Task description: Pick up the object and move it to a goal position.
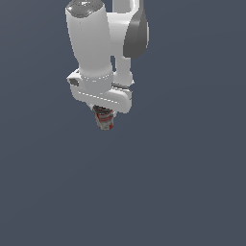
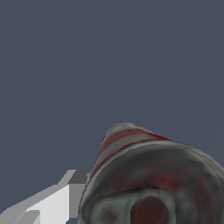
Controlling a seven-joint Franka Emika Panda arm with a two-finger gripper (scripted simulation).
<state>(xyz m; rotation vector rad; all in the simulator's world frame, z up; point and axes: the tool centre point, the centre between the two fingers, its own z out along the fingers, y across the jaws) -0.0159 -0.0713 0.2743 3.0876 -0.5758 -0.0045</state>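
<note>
- The surroundings were one flat, even slate-blue field in both views; no edge, seam or horizon showed, so surface and room could not be told apart.
- One arm [image 1: 96,43] was in the exterior view: white, with a grey panel on its upper part, reaching down from the top of the picture.
- One gripper [image 1: 104,114] hung at the arm's lower end, its broad white body pointing down.
- One object [image 1: 104,120] was there: a small can with grey, red and white bands, much narrower than the gripper, poking out directly beneath it and tilted slightly.
- In the wrist view the object [image 2: 148,179] filled the near corner, its dark end toward the camera and its banded side running away.
- One white and grey finger [image 2: 65,197] lay against the can's side there; the other finger was hidden.
- The pincer appeared to be pinching the can, which sat between the fingers right under the gripper's body.
</note>
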